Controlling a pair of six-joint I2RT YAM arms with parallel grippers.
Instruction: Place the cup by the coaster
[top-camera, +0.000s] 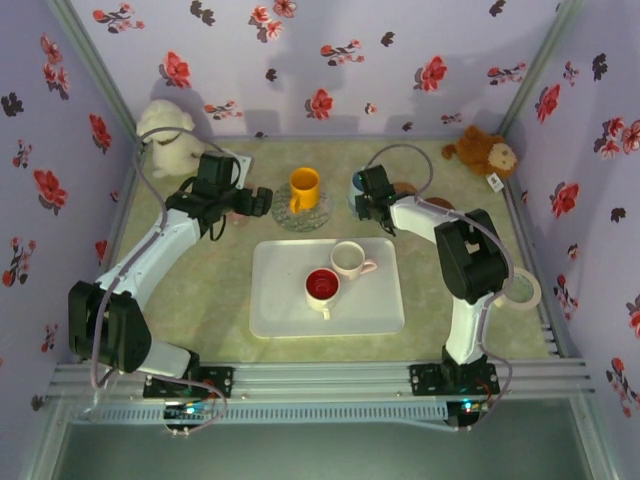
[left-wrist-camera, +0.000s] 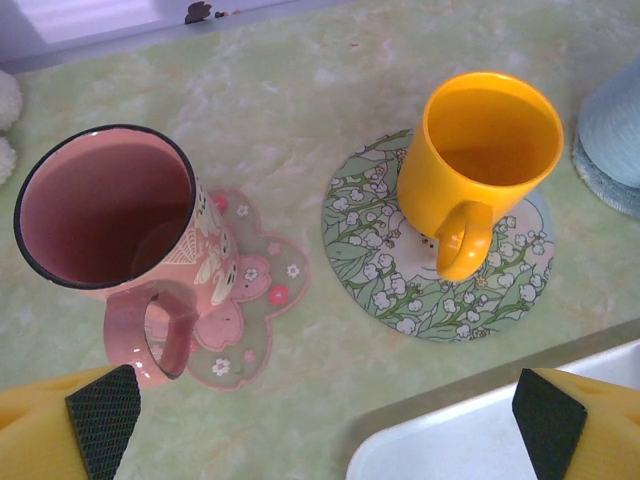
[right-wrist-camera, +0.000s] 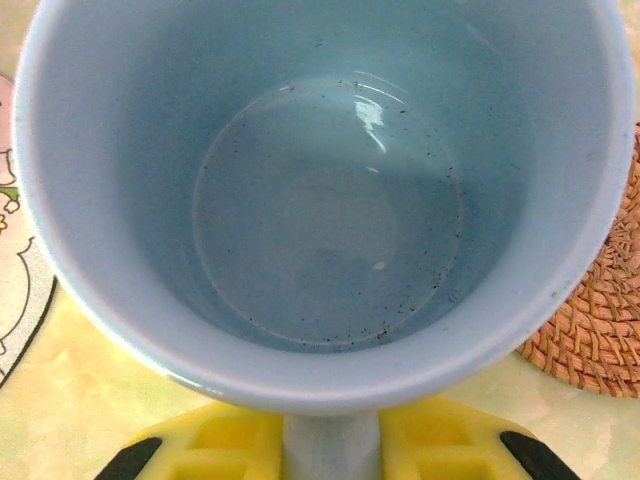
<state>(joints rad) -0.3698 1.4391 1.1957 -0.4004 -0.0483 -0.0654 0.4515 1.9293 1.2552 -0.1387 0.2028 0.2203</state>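
right fingers (right-wrist-camera: 440, 440): narrow, pinching cup (right-wrist-camera: 330, 200) by handle, upright for set-down beside coaster (right-wrist-camera: 590, 330) | left fingers (left-wrist-camera: 100, 410): wide, empty, parked near pink mug (left-wrist-camera: 110, 230), idle

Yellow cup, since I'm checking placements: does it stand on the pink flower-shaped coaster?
No, the yellow cup stands on the round green floral coaster, beside the pink coaster.

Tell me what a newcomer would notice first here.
The right end effector clamps the handle of a blue cup, and a woven coaster shows just past the cup's rim. At the back middle of the table, a yellow cup stands on a floral coaster. A white tray at the centre holds a red cup and a pale pink cup.
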